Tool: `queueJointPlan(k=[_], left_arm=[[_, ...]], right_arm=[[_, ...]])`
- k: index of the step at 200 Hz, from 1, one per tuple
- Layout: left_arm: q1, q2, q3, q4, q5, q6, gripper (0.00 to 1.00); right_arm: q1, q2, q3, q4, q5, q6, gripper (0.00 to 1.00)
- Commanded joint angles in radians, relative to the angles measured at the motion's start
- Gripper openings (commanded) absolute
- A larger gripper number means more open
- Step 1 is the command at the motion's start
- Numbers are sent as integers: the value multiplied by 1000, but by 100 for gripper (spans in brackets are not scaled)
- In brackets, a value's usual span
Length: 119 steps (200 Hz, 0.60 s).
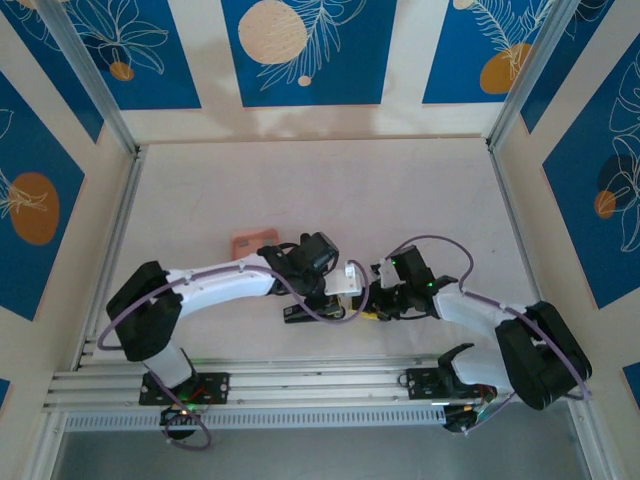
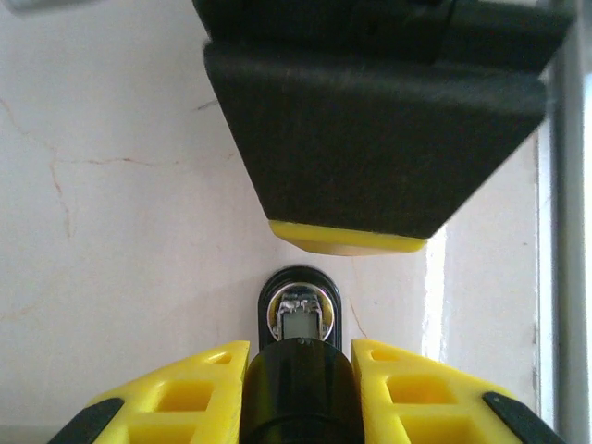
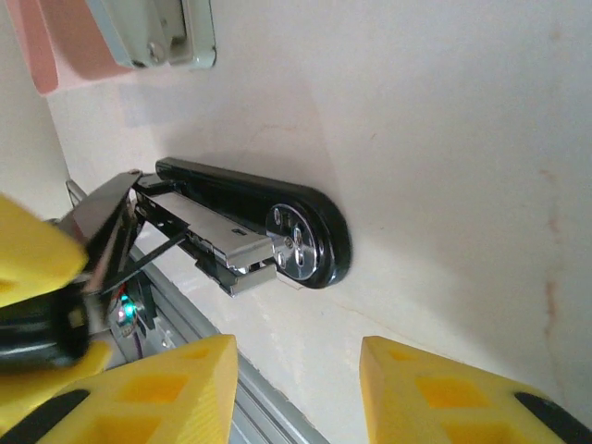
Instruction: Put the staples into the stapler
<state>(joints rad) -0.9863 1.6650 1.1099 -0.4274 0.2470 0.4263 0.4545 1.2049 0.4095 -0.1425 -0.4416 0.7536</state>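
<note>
Stapler (image 3: 242, 220) lying opened near the middle of the table's (image 1: 300, 190) near edge, between 2 grippers, left gripper (image 2: 298, 359) clamped on its black part, right gripper (image 3: 296, 346) just beside it, fingers apart and empty, pink tray (image 1: 254, 241) farther back.

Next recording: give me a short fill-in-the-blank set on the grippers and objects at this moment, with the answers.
1. The left gripper is shut on the black end of the ___.
2. The right gripper is ___, holding nothing.
3. The small tray on the table is ___ in colour.
Missing words: stapler; open; pink.
</note>
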Motion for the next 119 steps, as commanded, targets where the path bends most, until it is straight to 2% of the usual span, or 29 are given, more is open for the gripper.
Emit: queueJointPlan(k=[1,52,119], left_arm=[[-18,65,43,1,8,-1,9],[-36,175,85,-21,-5,-8,10],[-55,274,121,-61,-10,-3,11]], right_arm=[[-25,-57,-10,-100,31,-5,42],[-63,-128,-11,-162,40,-13,43],[-82,-145,-9,-179,32,-23,43]])
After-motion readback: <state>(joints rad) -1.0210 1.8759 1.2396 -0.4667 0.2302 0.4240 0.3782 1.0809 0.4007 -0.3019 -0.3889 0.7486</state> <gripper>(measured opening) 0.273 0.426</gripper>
